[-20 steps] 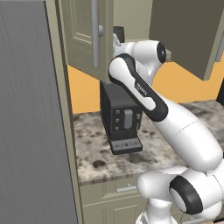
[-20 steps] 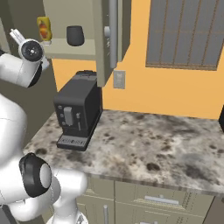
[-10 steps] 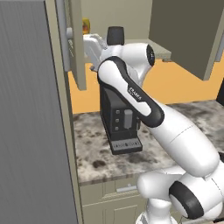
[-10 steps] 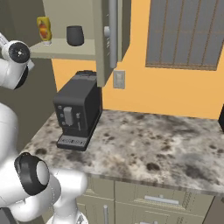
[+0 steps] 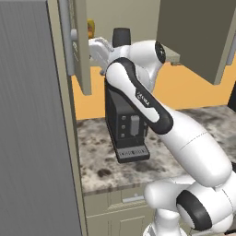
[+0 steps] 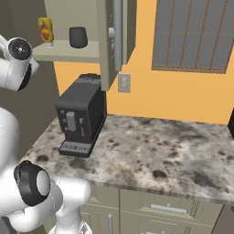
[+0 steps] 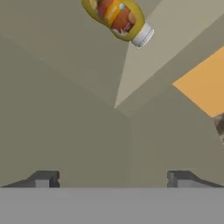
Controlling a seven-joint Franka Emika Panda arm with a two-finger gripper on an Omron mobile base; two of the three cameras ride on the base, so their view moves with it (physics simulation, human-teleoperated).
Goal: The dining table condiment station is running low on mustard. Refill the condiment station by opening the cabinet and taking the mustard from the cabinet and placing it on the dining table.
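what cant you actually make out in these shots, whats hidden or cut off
- Mustard, left base view: mostly hidden behind the open cabinet door; only a yellow sliver shows.
- Mustard, hand view: its upper part is cut off by the top edge.
- Label on the mustard, right base view: too small to read.
- Coffee machine, left base view: its top is covered by the arm.
- Gripper, hand view: open, but just the fingertips show.

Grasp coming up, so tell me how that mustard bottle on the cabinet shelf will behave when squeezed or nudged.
The mustard stands tall and narrow on its pale end, so a nudge would probably tip it. Its rounded body may then roll along the shelf. It looks like smooth plastic, likely light and a little slippery.
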